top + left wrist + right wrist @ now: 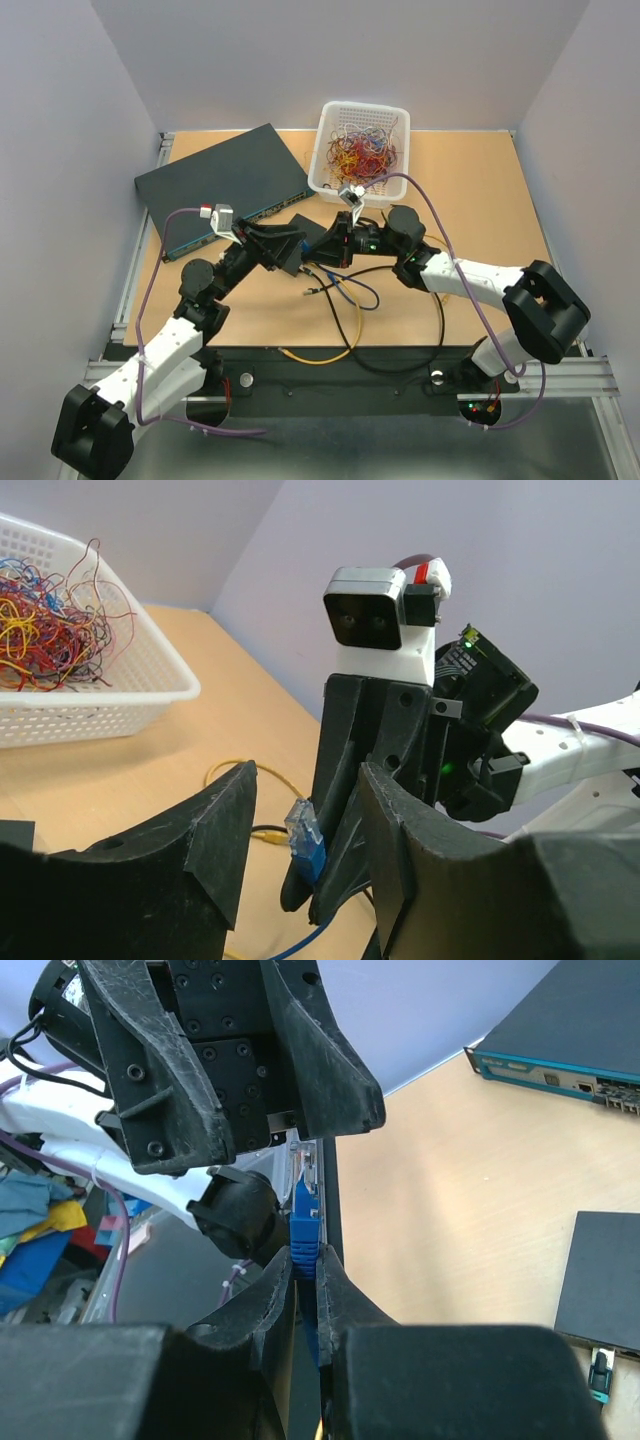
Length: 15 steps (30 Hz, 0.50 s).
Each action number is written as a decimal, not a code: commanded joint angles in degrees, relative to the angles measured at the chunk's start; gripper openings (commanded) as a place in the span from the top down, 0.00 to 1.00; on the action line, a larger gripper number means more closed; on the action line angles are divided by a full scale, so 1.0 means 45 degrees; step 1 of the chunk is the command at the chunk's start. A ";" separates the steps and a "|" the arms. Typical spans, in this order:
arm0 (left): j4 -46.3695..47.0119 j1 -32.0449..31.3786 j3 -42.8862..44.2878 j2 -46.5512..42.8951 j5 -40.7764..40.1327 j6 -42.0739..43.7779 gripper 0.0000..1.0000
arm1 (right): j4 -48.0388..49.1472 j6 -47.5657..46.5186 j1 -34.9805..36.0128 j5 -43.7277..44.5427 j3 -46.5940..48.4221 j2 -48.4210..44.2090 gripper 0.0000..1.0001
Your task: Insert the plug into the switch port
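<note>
My right gripper (307,1260) is shut on the blue plug (304,1222), whose clear tip sticks out past the fingertips. In the left wrist view the plug (305,838) sits in the gap between my open left gripper's (305,792) fingers, touching neither. In the top view both grippers meet tip to tip, left (283,250) and right (325,246), well above the table. The small black box with the switch port (603,1278) lies flat to the right in the right wrist view, a teal plug in one socket. It is mostly hidden under the grippers in the top view (312,227).
A large dark blue-grey box (225,185) lies at the back left. A white basket (322,183) of tangled wires stands at the back centre. Blue (352,296), yellow (322,356) and black (400,362) cables loop over the front of the table.
</note>
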 commanded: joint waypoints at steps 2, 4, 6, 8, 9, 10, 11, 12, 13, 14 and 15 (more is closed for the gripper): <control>0.1480 0.0067 -0.0172 0.0121 0.0565 0.0116 0.48 | 0.1429 0.0352 0.0034 -0.0376 0.0436 0.0024 1.00; 0.1616 0.0067 -0.0230 0.0180 0.0701 0.0058 0.51 | 0.1487 0.0430 0.0034 -0.0357 0.0514 -0.0034 1.00; 0.1695 0.0048 -0.0270 0.0161 0.0722 0.0019 0.53 | 0.1507 0.0469 0.0034 -0.0376 0.0572 -0.0054 1.00; 0.1753 0.0067 -0.0348 0.0161 0.0741 0.0018 0.56 | 0.1527 0.0469 0.0034 -0.0454 0.0670 -0.0015 1.00; 0.1792 0.0067 -0.0367 0.0180 0.0741 -0.0020 0.57 | 0.1527 0.0508 0.0034 -0.0493 0.0690 0.0004 0.99; 0.1831 0.0067 -0.0406 0.0180 0.0760 -0.0021 0.58 | 0.1546 0.0508 0.0034 -0.0493 0.0690 0.0004 1.00; 0.1948 0.0048 -0.0465 0.0161 0.0799 -0.0079 0.60 | 0.1566 0.0528 0.0034 -0.0493 0.0690 0.0024 1.00; 0.2007 0.0067 -0.0523 0.0141 0.0819 -0.0118 0.61 | 0.1604 0.0547 0.0034 -0.0493 0.0671 0.0024 1.00; 0.2066 0.0067 -0.0524 0.0122 0.0819 -0.0138 0.63 | 0.1643 0.0548 0.0034 -0.0493 0.0671 0.0043 0.99; 0.2105 0.0067 -0.0543 0.0083 0.0819 -0.0157 0.65 | 0.1663 0.0567 0.0034 -0.0493 0.0651 0.0063 0.99; 0.2125 0.0048 -0.0563 0.0083 0.0839 -0.0157 0.71 | 0.1721 0.0586 0.0053 -0.0493 0.0612 0.0063 1.00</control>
